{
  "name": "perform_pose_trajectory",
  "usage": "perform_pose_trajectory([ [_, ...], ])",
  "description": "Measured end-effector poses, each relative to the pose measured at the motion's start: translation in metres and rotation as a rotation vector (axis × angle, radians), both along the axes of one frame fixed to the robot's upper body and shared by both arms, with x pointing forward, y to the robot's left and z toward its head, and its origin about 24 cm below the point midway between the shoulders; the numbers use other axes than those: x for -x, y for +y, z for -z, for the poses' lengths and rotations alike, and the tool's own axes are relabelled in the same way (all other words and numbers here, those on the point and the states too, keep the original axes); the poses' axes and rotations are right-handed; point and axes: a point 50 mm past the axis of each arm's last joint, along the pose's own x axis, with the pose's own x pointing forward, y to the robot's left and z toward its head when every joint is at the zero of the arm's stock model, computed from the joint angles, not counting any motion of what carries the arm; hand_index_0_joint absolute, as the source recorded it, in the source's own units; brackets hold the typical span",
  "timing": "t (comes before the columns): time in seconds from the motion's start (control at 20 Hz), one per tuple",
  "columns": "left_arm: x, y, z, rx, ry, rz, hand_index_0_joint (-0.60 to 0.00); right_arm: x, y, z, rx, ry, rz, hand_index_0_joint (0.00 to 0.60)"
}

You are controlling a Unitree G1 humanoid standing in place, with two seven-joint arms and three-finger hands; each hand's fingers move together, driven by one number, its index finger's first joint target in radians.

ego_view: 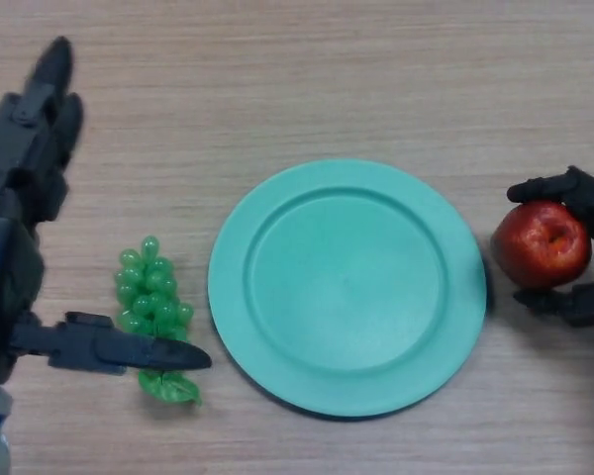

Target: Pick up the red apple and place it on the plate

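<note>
A red apple [540, 243] sits on the wooden table just right of a teal plate [277, 346], which lies bare in the middle of the head view. My right hand [586, 198] comes in from the right edge, its fingers curled over the apple's top and its thumb under the near side, closed round the fruit. My left hand [25, 148] is in the air at the far left with straight fingers pointing away from me and its thumb [129, 351] stretched toward the plate, holding nothing.
A bunch of green grapes [153, 302] lies left of the plate, partly under my left thumb. Bare wooden table [327, 79] stretches behind the plate.
</note>
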Motion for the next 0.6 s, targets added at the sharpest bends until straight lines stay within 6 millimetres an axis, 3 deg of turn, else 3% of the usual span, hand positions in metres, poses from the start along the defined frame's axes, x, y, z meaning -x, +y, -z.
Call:
perform_pose_trajectory([
  [0.05,0.000,0.000,0.000,0.003,-0.001,0.004,0.000,0.000,0.003,-0.006,-0.001,0.003,-0.004,0.600],
  [0.2,-0.002,-0.001,-0.005,0.000,-0.024,0.009,0.000,0.000,0.016,-0.027,-0.254,0.019,0.000,0.600],
  [0.35,-0.002,0.001,-0.007,0.021,-0.031,0.020,0.000,-0.001,0.029,-0.040,-0.278,-0.006,-0.008,0.600],
  [0.45,-0.004,0.005,-0.003,0.023,-0.017,0.004,0.000,-0.001,0.047,-0.040,-0.214,-0.024,-0.002,0.600],
  [0.6,-0.006,0.006,0.000,0.028,-0.002,0.002,0.000,0.003,0.095,-0.025,-0.209,0.042,-0.106,0.600],
])
